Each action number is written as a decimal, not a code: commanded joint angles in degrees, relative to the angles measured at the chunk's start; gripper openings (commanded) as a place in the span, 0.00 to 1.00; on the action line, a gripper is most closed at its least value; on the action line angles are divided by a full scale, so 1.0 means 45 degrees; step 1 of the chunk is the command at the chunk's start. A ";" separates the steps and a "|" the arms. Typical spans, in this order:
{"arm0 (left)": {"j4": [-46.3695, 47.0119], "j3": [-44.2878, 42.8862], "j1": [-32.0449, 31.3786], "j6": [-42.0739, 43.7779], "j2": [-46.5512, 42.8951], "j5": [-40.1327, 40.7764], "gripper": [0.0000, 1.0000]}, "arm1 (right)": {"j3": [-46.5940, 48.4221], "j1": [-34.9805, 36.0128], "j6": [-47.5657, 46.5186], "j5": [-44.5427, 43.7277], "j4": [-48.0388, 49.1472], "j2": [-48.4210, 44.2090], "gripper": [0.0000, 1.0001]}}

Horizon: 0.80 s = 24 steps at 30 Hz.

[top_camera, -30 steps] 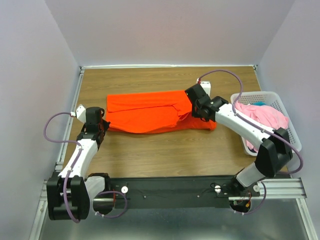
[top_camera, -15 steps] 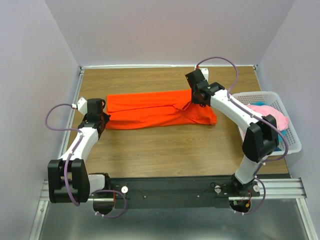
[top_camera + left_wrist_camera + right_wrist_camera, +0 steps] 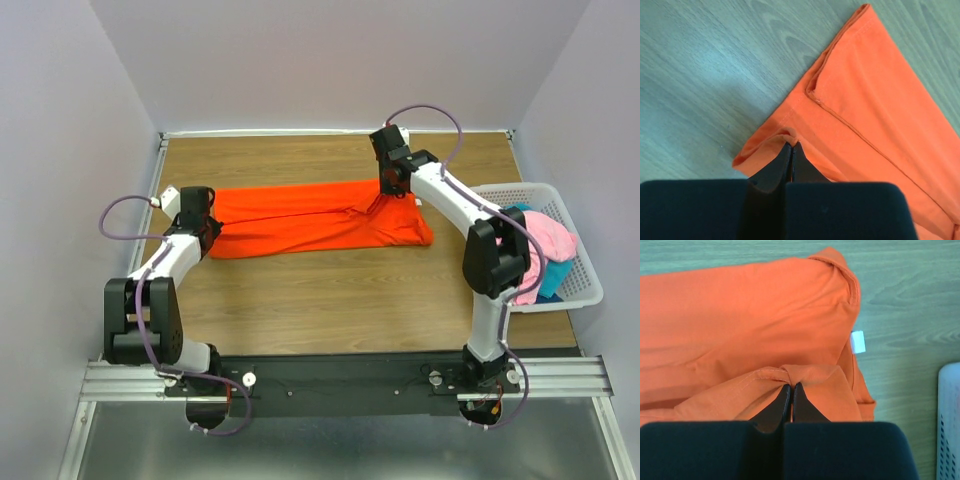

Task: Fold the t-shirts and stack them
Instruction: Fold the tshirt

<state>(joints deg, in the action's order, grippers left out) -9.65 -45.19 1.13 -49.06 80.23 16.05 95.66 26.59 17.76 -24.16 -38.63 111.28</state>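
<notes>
Table (image 3: 350,290), basket (image 3: 512,187) holding pink shirt (image 3: 551,240), teal shirt (image 3: 556,276), left gripper (image 3: 791,146) and right gripper (image 3: 791,386) pinching orange shirt (image 3: 300,225)

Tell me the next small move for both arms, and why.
Probably open both tools and let go: the left tool and right tool each pinch a hem of the orange t-shirt, which already lies as a flat folded band on the table.

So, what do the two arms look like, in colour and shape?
Both the left arm and the right arm have white link shells with black joints and black wrist parts. A thin purple cable loops out near each wrist. In the wrist views the jaws are black, narrow and tapered.
</notes>
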 commanded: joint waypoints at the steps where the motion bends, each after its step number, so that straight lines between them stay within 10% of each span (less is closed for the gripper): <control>1: 0.0445 -0.0523 0.0179 0.0238 0.0803 0.0436 0.00 | 0.1162 -0.0264 -0.0800 0.0487 0.0206 0.1205 0.01; 4: 0.0601 -0.0972 0.0335 0.0354 0.1777 0.0631 0.08 | 0.1983 -0.0517 -0.1075 0.0759 0.0206 0.2182 0.01; 6: 0.0543 -0.1459 0.0414 0.0433 0.2151 0.0671 0.37 | 0.2471 -0.0635 -0.1192 0.0819 0.0206 0.2941 0.07; 8: 0.0349 -0.1716 0.0433 0.0531 0.2601 0.0631 0.92 | 0.3193 -0.0791 -0.1309 0.0877 0.0206 0.3354 0.18; 9: 0.0270 -0.1832 0.0433 0.0531 0.2679 0.0670 0.98 | 0.3409 -0.0811 -0.1329 0.0897 0.0206 0.3511 0.21; 15: 0.0132 -0.2263 0.0414 0.0726 0.2037 0.0242 0.98 | 0.3687 -0.0948 -0.1037 0.1286 0.0206 0.3085 1.00; 24: 0.0971 -0.1346 0.0102 0.1350 0.0552 -0.1613 0.98 | -0.1332 -0.0909 -0.0665 0.6909 0.2313 0.0350 1.00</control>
<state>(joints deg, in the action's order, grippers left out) -7.92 -53.54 2.35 -45.17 85.43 12.88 96.05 22.22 14.57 -7.88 -33.39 115.20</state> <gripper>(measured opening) 0.983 0.997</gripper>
